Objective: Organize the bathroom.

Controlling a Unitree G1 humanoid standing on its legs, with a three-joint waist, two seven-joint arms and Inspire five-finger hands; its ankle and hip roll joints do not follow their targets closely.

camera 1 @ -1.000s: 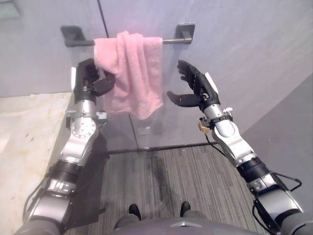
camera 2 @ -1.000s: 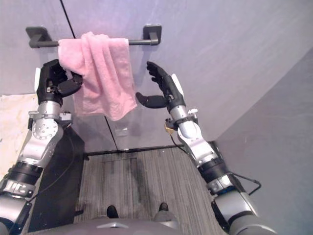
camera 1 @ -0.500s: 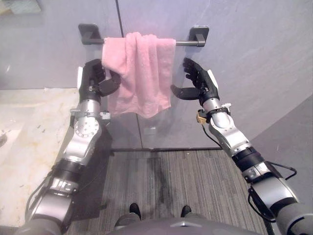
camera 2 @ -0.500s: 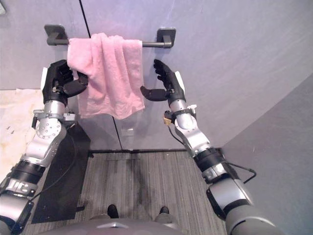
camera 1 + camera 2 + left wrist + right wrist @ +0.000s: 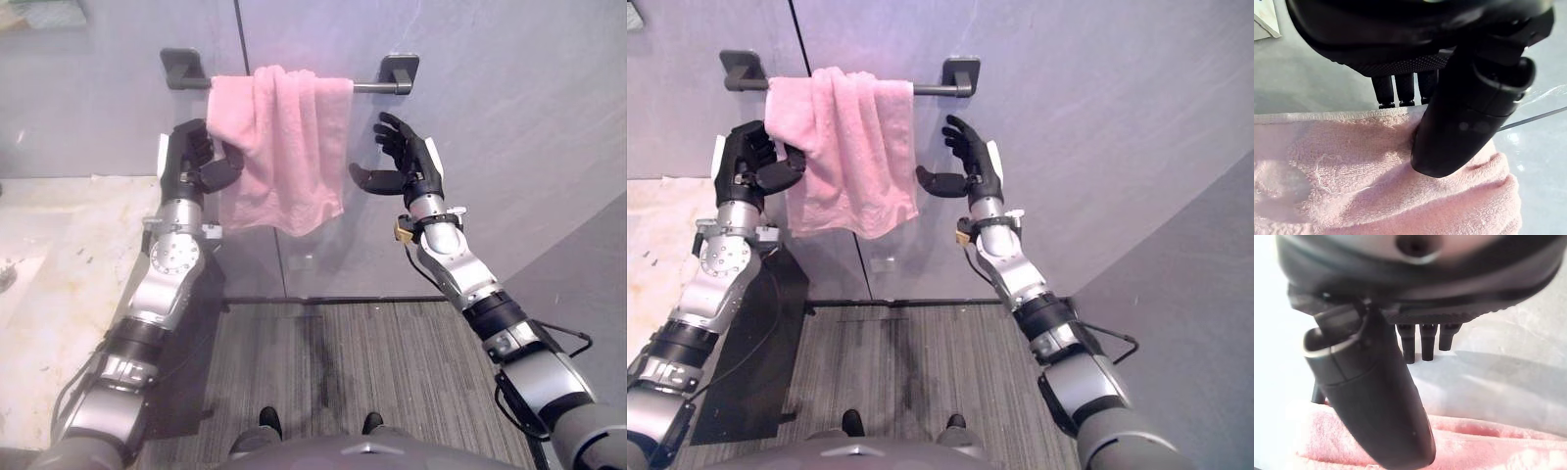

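Observation:
A pink towel (image 5: 284, 147) hangs bunched over a dark towel bar (image 5: 367, 87) fixed to the grey wall. My left hand (image 5: 191, 162) is at the towel's left edge. In the left wrist view its thumb (image 5: 1464, 112) presses into the pink towel (image 5: 1376, 196) with the fingers curled behind the hem, so it pinches the cloth. My right hand (image 5: 407, 162) is raised beside the towel's right edge, a small gap away, with fingers straight and the thumb pointing toward the cloth. The right wrist view shows the towel (image 5: 1474, 450) past its thumb.
The grey wall (image 5: 509, 88) is close in front, with a vertical seam behind the towel. A second grey wall (image 5: 588, 264) closes in at the right. Striped grey carpet (image 5: 372, 362) lies below, and a pale stone counter (image 5: 59, 255) at the left.
The camera shifted early on. Since then my right hand has drawn a little to the right, away from the towel's edge. My left hand keeps its pinch on the left edge.

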